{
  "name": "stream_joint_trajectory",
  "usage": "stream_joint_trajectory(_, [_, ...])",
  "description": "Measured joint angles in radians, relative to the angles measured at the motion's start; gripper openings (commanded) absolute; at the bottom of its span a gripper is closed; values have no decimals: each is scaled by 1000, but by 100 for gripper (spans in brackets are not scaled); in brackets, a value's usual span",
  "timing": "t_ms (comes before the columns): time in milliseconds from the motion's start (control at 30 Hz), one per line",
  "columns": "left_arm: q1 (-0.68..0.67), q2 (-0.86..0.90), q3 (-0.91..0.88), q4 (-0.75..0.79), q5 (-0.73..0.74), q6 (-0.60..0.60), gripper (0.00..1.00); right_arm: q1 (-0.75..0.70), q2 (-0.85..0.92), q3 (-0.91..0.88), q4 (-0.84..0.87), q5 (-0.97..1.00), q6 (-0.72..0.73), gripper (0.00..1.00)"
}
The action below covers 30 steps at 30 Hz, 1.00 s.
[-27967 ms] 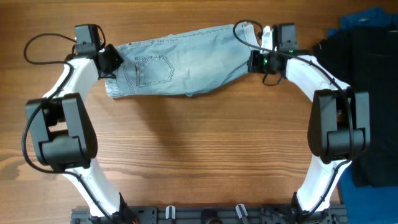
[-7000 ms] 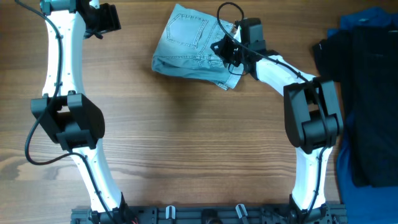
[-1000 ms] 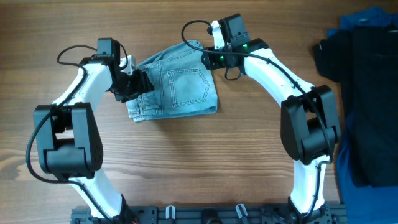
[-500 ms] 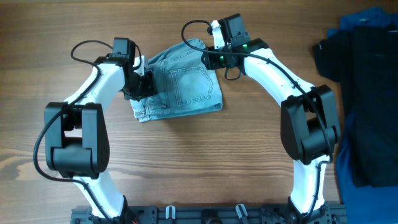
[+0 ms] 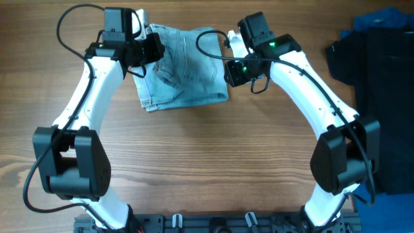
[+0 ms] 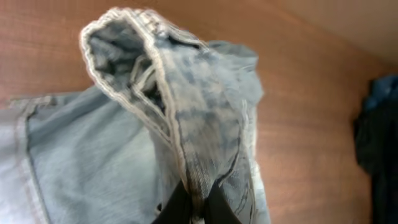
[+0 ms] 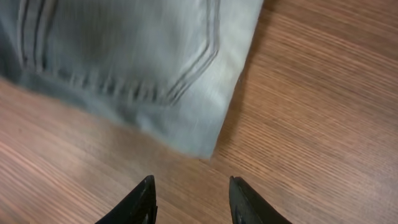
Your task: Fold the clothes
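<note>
1. Presently, item: denim shorts (image 5: 184, 71), light blue and faded, lying as a folded bundle on the wooden table (image 5: 207, 162). A black garment (image 5: 369, 77) and blue fabric (image 5: 381, 22) lie well apart from the shorts on their right side.
2. Left gripper (image 5: 150, 48): at the far-left corner of the shorts. In the left wrist view its jaws are pinched on a raised ridge of seam and hem (image 6: 205, 124), which is held up off the layer below.
3. Right gripper (image 5: 231, 70): at the right edge of the shorts. In the right wrist view its fingers (image 7: 148, 200) stand apart over bare wood just beyond the corner of the cloth (image 7: 124, 56), holding nothing.
4. Handling, as judged: soft but thick cloth. It is light enough for one arm, yet heavy enough to sag and drag its lower layers. Doubled seams, waistband and hems look like the firmest places to pinch, and single layers would likely slip or bunch.
5. Change over the last half second:
   - The left gripper has gone from the left edge of the shorts to their far corner, pulling up a ridge.
   - The back pocket, flat then, is still flat.
   - The right gripper has come off the far-right corner to the right edge.
</note>
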Motion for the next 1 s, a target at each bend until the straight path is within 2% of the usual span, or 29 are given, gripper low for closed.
stream_joint_trajectory(67, [0, 0, 0, 66, 0, -47, 4, 26, 0, -45, 39, -11, -39, 38])
stream_joint_trajectory(133, [0, 0, 0, 83, -4, -93, 4, 56, -1, -139, 169, -18, -53, 38])
stream_joint_trajectory(233, [0, 0, 0, 5, -28, -119, 4, 64, 0, -285, 331, -6, -51, 38])
stream_joint_trajectory(433, [0, 0, 5, -202, -177, -132, 4, 63, 0, -291, 404, 31, -40, 36])
stream_joint_trajectory(567, [0, 0, 5, -244, -272, -134, 4, 61, 0, -291, 421, 31, -31, 36])
stream_joint_trajectory(700, [0, 2, -60, -219, -325, -147, 4, 61, 0, -291, 421, 31, -27, 34])
stream_joint_trajectory(767, [0, 11, -108, -209, -355, -165, 4, 58, 0, -291, 421, 31, -22, 26])
stream_joint_trajectory(833, [0, 24, -140, -208, -401, -193, 4, 43, 0, -292, 447, 31, -10, 9])
stream_joint_trajectory(900, [0, 31, -167, -197, -441, -215, 4, 19, 0, -294, 542, 31, 20, 4])
stream_joint_trajectory(1000, [0, 52, -208, -156, -491, -228, 4, 2, 0, -296, 766, 31, 56, 4])
